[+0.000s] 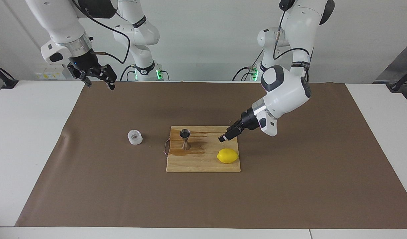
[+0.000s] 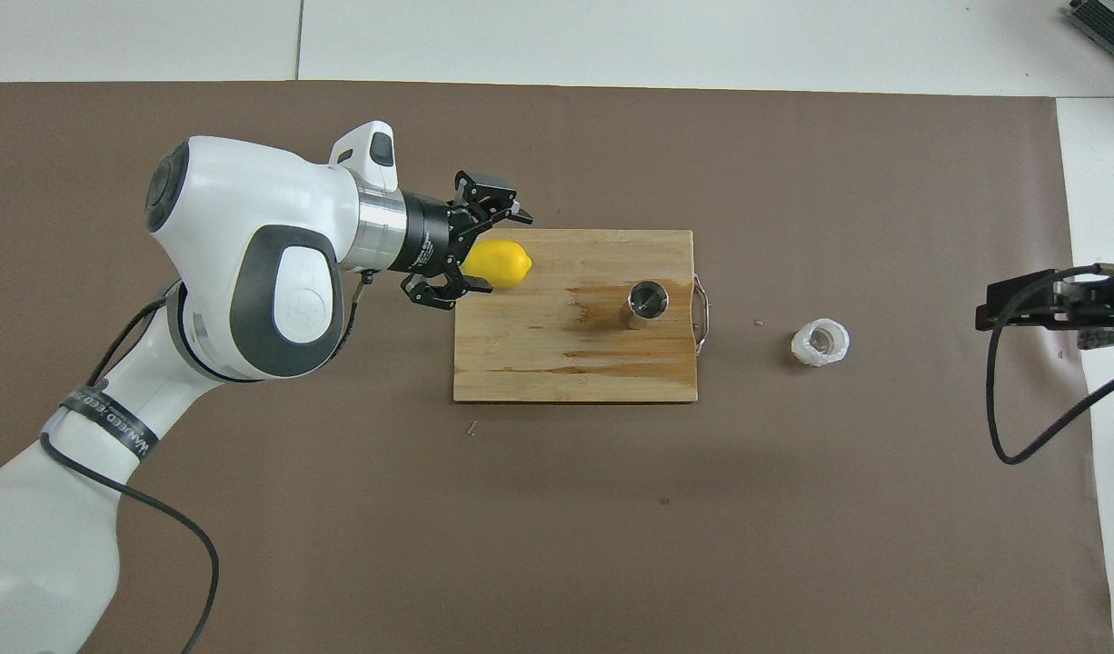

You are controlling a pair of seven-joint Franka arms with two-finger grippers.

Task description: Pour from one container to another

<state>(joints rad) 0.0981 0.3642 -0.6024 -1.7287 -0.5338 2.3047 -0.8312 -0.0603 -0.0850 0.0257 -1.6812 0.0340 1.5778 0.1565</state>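
Note:
The small translucent ribbed plastic cup [image 1: 135, 137] stands upright on the brown mat beside the wooden cutting board [image 1: 203, 164], toward the right arm's end; it also shows in the overhead view [image 2: 820, 341]. The steel hourglass jigger [image 1: 185, 139] stands upright on the board [image 2: 566, 368], near its cup-side edge, and the overhead view looks into its bowl [image 2: 646, 302]. My left gripper [image 1: 225, 136] is open and empty, held well above the board's corner next to the lemon [image 1: 227, 155], and covers part of the lemon from above [image 2: 486, 254]. My right gripper [image 1: 100, 84] is open, empty and raised, waiting.
The yellow lemon [image 2: 512, 262] lies on the board's corner farthest from the robots, toward the left arm's end. A dark wet stain spreads on the board around the jigger. A metal handle [image 2: 701, 309] sits on the board's cup-side edge. The right gripper [image 2: 993, 313] shows at the mat's edge.

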